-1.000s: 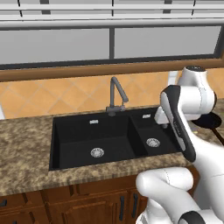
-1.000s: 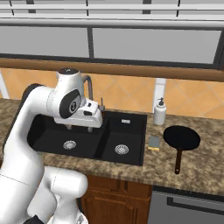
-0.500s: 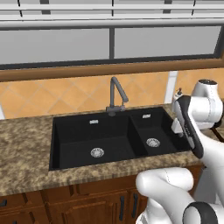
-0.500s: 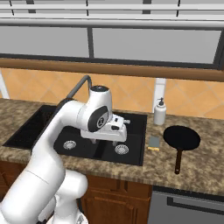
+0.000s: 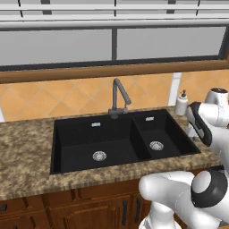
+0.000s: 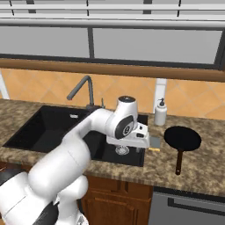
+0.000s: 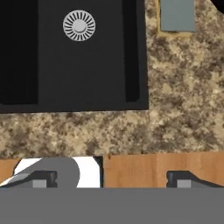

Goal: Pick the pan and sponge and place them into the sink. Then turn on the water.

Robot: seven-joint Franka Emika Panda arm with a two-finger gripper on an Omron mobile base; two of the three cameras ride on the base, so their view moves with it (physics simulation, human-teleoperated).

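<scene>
Both basins of the sink (image 5: 80, 134) hold just silver drains (image 5: 99, 155)

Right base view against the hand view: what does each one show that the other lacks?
The right base view alone has the whole round black frying pan, the white soap dispenser bottle, the dark grey gooseneck faucet and the window above. The hand view alone has my grey gripper fingers at its bottom edge. Both show the black double-basin sink with a round silver drain, the small yellow sponge with a grey-green top and the speckled granite counter.
</scene>
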